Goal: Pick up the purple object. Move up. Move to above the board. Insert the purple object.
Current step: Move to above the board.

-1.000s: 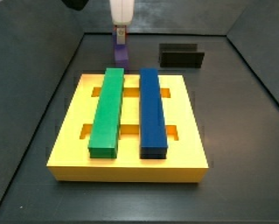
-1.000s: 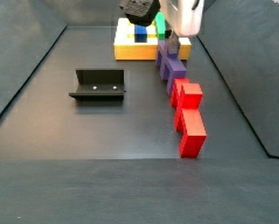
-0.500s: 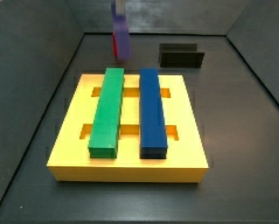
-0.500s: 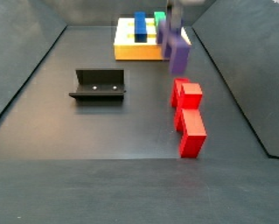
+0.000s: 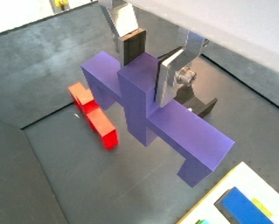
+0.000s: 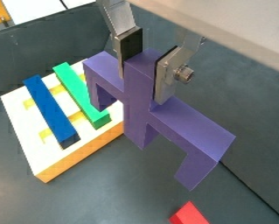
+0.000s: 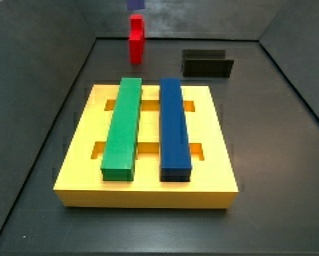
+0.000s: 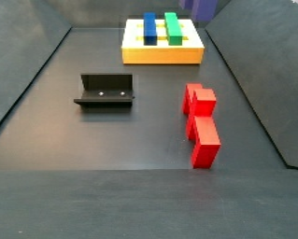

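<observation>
The gripper [image 6: 145, 66] pinches the purple block [image 6: 148, 122] by its raised middle, high above the floor; in a side view only its lower tip [image 7: 136, 5] shows at the frame's 12 o'clock edge. The lift looks about done, so next comes carrying it across over the yellow board [image 6: 62, 150], toward 9 o'clock in that wrist view. The block is matte violet, a wide crosspiece with notches underneath.
</observation>
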